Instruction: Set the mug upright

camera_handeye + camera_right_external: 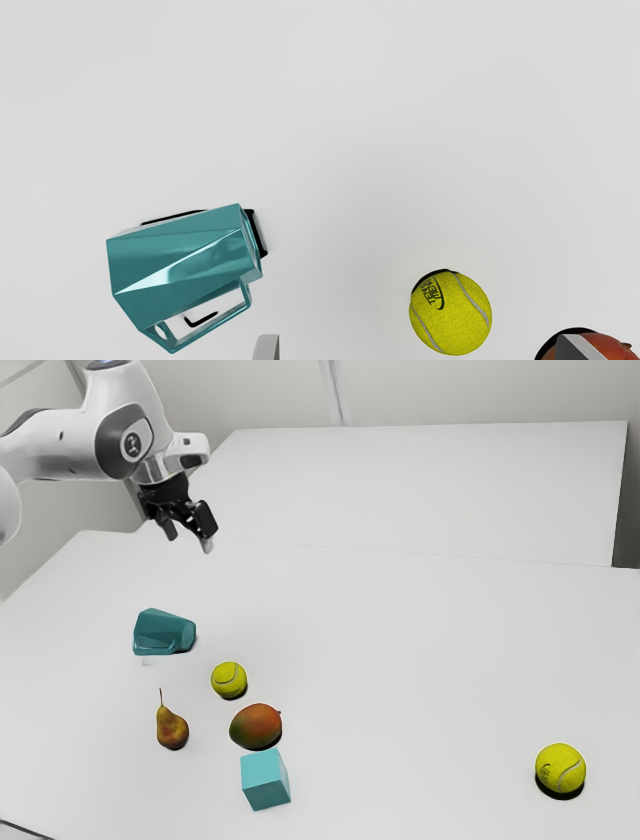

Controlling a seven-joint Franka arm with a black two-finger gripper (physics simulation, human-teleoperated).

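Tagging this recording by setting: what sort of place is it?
Probably a bare, simulated test room rather than a kitchen: a robot arm reaches over a plain white table, where a tipped mug, a pear and a cube lie scattered.

One yellow tennis ball (229,680) sits on the desk (400,650) near a reddish-green mango (256,727); a brown pear (172,730) with its stem up stands beside them; a turquoise cube (265,779) lies just beside the mango; another tennis ball (560,768) rests well apart, toward the exterior view's right.
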